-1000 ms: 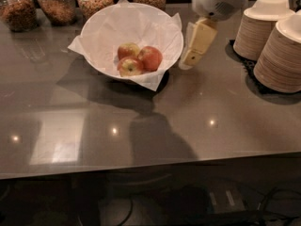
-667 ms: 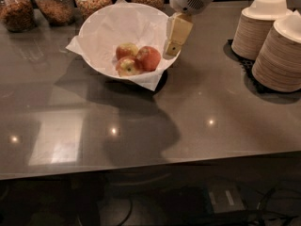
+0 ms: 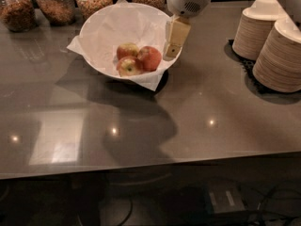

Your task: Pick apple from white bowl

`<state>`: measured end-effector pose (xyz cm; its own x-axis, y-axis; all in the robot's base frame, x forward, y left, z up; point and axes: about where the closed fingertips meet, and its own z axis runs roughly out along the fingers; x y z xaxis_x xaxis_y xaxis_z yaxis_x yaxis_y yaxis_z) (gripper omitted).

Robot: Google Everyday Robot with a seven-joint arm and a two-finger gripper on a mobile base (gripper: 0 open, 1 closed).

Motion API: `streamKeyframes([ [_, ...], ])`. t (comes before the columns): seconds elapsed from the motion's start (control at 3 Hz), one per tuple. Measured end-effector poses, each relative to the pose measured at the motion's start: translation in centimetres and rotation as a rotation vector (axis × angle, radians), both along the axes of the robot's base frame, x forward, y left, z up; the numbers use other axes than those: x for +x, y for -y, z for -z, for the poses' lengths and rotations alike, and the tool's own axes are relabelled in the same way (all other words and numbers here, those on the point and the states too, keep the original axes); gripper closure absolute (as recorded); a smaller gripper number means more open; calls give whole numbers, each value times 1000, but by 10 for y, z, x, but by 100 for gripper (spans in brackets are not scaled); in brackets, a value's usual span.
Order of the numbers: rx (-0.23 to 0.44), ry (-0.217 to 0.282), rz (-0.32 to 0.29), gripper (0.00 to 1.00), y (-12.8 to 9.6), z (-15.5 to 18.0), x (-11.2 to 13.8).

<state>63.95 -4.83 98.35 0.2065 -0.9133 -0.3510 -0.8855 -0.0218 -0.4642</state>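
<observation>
Three apples (image 3: 128, 66) pool at bowl (image 3: 92, 60) bottom; gripper (image 3: 172, 50) hangs over rim beside reddest apple (image 3: 150, 58), likely pre-grasp; grip state: open, empty.

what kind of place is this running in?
Probably a snack counter or office kitchenette: glass jars of dry snacks along the back, stacked paper bowls on the counter, apples in a white bowl. The hand hangs at the bowl's rim.

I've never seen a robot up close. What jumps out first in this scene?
The big white bowl sits back left on the counter, with the reddest apple rightmost of the three inside. The robot's pale end effector hangs over the bowl's right rim, just beside that apple. Stacks of beige paper bowls stand at far right.
</observation>
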Motion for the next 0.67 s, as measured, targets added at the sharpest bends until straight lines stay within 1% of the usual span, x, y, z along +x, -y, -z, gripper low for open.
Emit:
streamKeyframes([
  [0.33, -17, -4, -2, 0, 3, 11, 12],
  [0.67, -21, -22, -10, 18, 0, 25, 27],
])
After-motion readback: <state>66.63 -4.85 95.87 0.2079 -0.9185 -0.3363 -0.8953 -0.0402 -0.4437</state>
